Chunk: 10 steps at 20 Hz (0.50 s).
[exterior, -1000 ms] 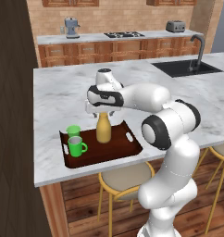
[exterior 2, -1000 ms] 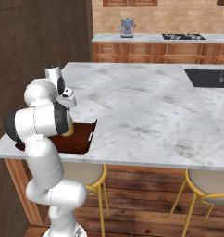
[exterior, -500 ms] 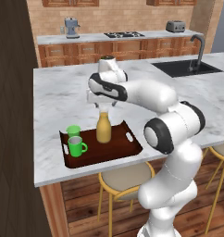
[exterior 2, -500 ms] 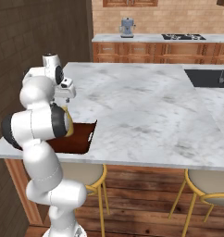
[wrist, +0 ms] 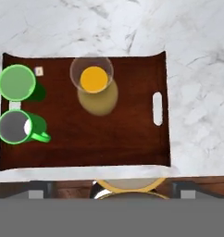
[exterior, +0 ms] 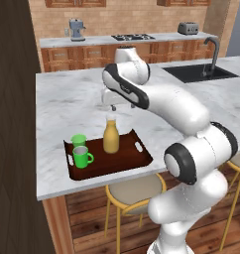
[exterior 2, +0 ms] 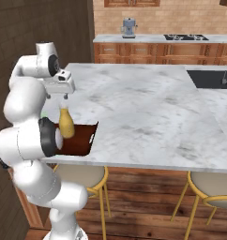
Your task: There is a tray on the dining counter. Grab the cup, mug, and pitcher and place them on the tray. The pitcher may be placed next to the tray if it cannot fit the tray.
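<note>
On the counter (exterior: 67, 104) near its front edge lies the tray (exterior: 127, 158), long axis along that edge. The pitcher (exterior: 110, 137) stands upright mid-tray, neck pointing straight up. The cup (exterior: 78, 141) and the mug (exterior: 82, 157) stand upright together at the tray's left end, the mug's handle (wrist: 40, 136) toward the pitcher's side. Above the pitcher hangs the tool (exterior: 109, 106), jaws spread apart, holding nothing.

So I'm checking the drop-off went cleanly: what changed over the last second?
The open claw has risen and drawn back toward the robot's base from the mustard-yellow bottle-shaped pitcher, already released, and the white arm has lifted with it. The pitcher, the handleless green cup and the green handled mug stayed upright on the dark brown rectangular tray.
</note>
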Motion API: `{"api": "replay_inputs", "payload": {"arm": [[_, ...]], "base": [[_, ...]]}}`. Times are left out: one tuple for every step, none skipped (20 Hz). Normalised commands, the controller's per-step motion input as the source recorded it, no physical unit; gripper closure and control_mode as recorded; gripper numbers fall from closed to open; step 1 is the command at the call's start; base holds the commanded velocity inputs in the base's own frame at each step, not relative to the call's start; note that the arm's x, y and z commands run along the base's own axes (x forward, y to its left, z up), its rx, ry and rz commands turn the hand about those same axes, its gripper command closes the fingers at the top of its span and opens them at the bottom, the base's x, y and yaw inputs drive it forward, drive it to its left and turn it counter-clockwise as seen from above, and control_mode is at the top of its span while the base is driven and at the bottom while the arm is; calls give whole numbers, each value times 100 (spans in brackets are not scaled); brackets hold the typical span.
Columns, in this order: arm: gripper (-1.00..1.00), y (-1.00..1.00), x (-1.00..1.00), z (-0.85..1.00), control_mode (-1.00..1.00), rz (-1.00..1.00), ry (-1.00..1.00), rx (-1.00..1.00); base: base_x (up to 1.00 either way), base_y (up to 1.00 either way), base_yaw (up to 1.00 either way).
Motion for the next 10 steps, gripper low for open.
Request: {"api": "replay_inputs", "payload": {"arm": [[-100,-22,-100,16,-100,4,-1,-2],[-100,-28,-100,19,-100,4,-1,0],[-100,-26,-100,21,-100,4,-1,0],[-100,-28,-100,26,-100,5,0,0],[-100,-34,-100,20,-100,7,0,0],[-100,-25,-100,15,-100,6,0,0],[-100,-20,-100,12,-100,6,0,0],[-100,-20,-100,9,-100,5,0,0],[-100,-18,-100,8,-100,4,0,0],[-100,-16,-100,2,-100,3,0,0]], "base": [[0,0,0],[0,0,0],[0,0,0],[0,0,0],[0,0,0],[0,0,0],[0,0,0],[0,0,0],[0,0,0],[0,0,0]]}}
